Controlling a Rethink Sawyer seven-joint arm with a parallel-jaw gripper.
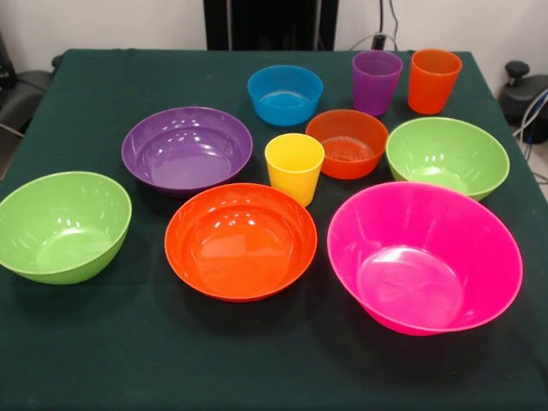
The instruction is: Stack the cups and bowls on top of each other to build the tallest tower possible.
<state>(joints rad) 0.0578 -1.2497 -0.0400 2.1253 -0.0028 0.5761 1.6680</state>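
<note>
All pieces stand apart and upright on the green cloth; nothing is nested. A huge pink bowl sits front right, a large orange bowl front centre, a green bowl front left. Behind them are a purple bowl, a yellow cup, a small orange bowl and a second green bowl. At the back stand a small blue bowl, a purple cup and an orange cup. No gripper or arm shows.
The table is covered by dark green cloth, with bare cloth along the front edge and at the back left. A dark pedestal stands behind the far edge. Cables and grey gear lie off the table's right side.
</note>
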